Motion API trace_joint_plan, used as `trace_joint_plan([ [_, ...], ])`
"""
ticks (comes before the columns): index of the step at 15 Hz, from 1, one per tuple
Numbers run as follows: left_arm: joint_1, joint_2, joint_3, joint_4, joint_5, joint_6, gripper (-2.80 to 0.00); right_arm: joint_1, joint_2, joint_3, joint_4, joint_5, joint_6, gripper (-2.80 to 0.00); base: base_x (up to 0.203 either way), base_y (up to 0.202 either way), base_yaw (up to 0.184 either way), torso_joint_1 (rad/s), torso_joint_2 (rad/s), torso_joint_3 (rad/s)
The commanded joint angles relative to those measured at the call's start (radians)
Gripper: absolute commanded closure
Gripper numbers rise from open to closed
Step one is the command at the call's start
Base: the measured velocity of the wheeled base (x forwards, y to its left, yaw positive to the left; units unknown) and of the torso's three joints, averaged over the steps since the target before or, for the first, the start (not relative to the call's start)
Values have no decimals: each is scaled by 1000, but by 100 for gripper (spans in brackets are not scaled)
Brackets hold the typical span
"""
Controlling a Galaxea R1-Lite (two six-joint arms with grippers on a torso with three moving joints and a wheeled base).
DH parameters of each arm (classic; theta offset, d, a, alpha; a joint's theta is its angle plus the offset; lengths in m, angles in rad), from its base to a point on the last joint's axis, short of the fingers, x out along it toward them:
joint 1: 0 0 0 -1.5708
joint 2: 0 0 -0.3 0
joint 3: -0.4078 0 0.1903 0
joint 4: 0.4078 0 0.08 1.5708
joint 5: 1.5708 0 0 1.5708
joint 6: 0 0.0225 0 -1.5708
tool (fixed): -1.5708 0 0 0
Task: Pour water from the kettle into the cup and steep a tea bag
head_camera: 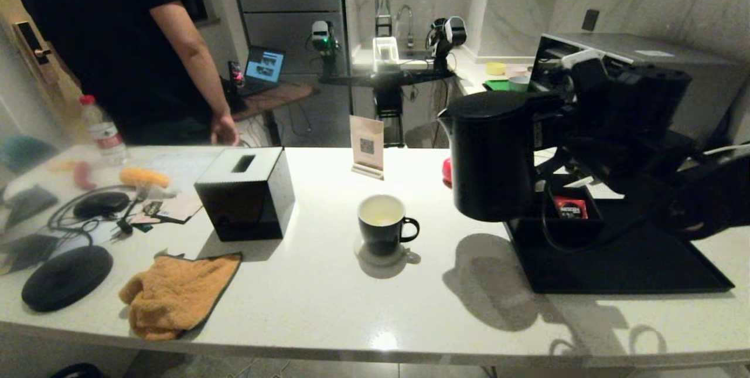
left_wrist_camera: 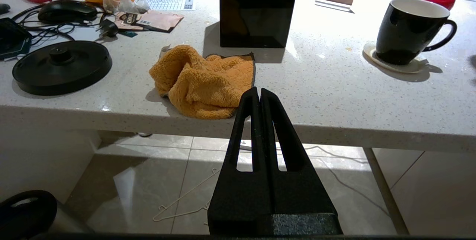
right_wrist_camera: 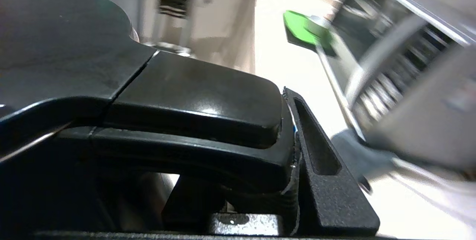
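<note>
Surface: pale speckled counter (head_camera: 328,307) in a dim kitchen, with a black tray (head_camera: 621,266) on its right part as I look from the head camera.
Right gripper (right_wrist_camera: 260,173): clamped on the handle of the kettle (head_camera: 492,155); in the right wrist view I see one finger (right_wrist_camera: 319,165) pressed against the handle's outer side.
Kettle: upright and lifted, hanging over the tray's left edge, spout toward the cup.
Cup (head_camera: 384,225): on a small coaster (left_wrist_camera: 394,65), left of the kettle and well apart from it, ear handle toward the kettle side.
Water: I see a pale yellowish pool inside the cup, so I judge the pour done or partly done.
Tea bag: I cannot find it with certainty in any view.
Left gripper (left_wrist_camera: 259,96): fingers pressed together, holding nothing, parked in front of the counter's near edge.
Key relation: cup lies to the left of the held kettle, on the spout's side.
Nearer arm: right arm is occupied, so I judge it must set the kettle down first.
</note>
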Motion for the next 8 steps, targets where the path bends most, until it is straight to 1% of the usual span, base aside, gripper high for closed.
trace_joint_plan([
  [1,0,1,0,0,1,-1,0,-70,-64,35,-4,0,30,0,0,0,0,0,0,0],
  [4,0,1,0,0,1,-1,0,-168,-124,81,32,2,72,0,0,0,0,0,0,0],
  [6,0,1,-1,0,1,-1,0,-239,-156,87,64,1,102,0,0,0,0,0,0,0],
  [8,0,1,0,0,1,-1,0,-320,-177,87,88,3,113,0,0,0,0,0,0,0],
])
